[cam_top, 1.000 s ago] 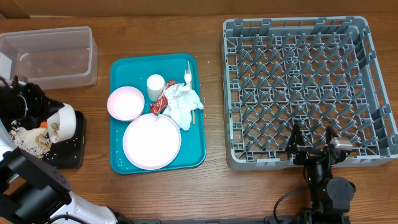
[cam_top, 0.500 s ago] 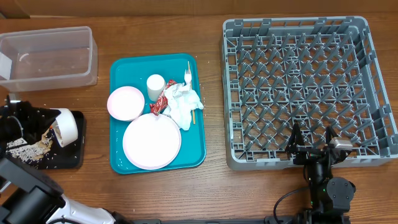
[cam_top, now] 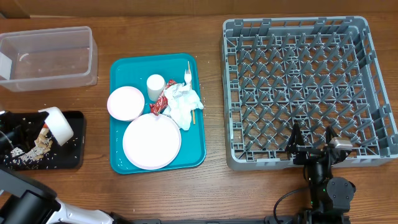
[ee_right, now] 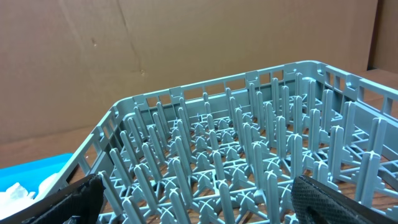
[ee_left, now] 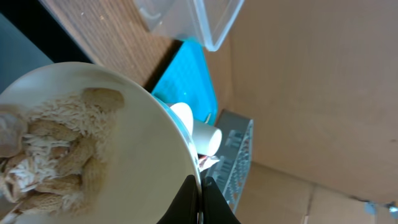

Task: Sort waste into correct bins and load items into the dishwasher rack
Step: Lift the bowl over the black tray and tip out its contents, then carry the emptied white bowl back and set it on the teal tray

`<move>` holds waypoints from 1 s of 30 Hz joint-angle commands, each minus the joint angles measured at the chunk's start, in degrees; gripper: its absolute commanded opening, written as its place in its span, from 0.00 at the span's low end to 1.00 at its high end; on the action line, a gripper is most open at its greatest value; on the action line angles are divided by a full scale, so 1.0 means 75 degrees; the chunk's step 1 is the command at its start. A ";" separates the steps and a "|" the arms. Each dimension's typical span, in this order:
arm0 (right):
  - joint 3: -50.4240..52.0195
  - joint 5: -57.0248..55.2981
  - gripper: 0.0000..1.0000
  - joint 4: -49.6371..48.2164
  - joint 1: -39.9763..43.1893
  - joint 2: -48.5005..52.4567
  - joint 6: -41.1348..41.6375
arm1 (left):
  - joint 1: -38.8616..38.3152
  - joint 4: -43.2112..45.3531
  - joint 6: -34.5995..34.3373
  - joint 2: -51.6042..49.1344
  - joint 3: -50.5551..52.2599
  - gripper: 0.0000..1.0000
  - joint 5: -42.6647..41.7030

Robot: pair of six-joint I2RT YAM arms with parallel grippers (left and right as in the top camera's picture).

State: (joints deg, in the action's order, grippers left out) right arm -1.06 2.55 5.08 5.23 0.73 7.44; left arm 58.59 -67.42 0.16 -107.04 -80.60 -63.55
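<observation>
At the left edge of the overhead view, I see a small white bowl (cam_top: 57, 123) tipped on its side above the black tray (cam_top: 71, 158), with rice and beige scraps (cam_top: 28, 153) scattered across that tray. What grips the bowl is lost against the dark tray and the frame's edge. The clear tub (cam_top: 50, 57) stands behind on the wooden surface (cam_top: 211, 186). On the teal tray (cam_top: 198, 146) lie the pink plate (cam_top: 152, 141), a pink bowl (cam_top: 125, 102), the cup (cam_top: 155, 86), the napkin (cam_top: 185, 103) and the red wrapper (cam_top: 160, 99). The fork (cam_top: 186, 76) and the wooden stick (cam_top: 193, 93) are partly buried under the napkin. The grey rack (cam_top: 305, 81) fills the right side, and the right tool (cam_top: 311, 142) hangs at its near wall, fingers apart and holding nothing.

From the left wrist, the left tool (ee_left: 199, 198) is pinched together on the bowl's rim, and only the fingertips show at the bottom edge. Rice and beige scraps cling inside the bowl, whose left part is cut off. Beyond the rim I can make out a corner of the tub, a strip of teal tray, the cup and a sliver of rack; the rest is hidden.

From the right wrist, both dark fingers (ee_right: 348, 199) sit at the lower corners, wide apart, with rack pegs between them. A scrap of teal and something white show at far left, too cropped to name.
</observation>
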 commanded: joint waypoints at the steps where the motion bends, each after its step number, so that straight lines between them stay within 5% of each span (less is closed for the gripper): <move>1: 0.0082 -0.0076 1.00 -0.0058 0.0032 -0.0076 -0.0026 | 0.0227 0.0026 0.0157 -0.0073 0.0178 0.04 -0.0769; 13: 0.0082 -0.0076 1.00 -0.0058 0.0035 -0.0076 -0.0026 | 0.0571 0.0280 0.0624 -0.0758 0.0618 0.04 -0.2725; 30: 0.0082 -0.0076 1.00 -0.0058 0.0035 -0.0076 -0.0026 | 0.0606 0.0160 0.0801 -0.1166 0.0612 0.04 -0.3369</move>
State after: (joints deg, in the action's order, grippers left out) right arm -1.06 2.55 5.10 5.23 0.73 7.44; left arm 62.67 -66.04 4.60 -115.37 -76.09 -85.32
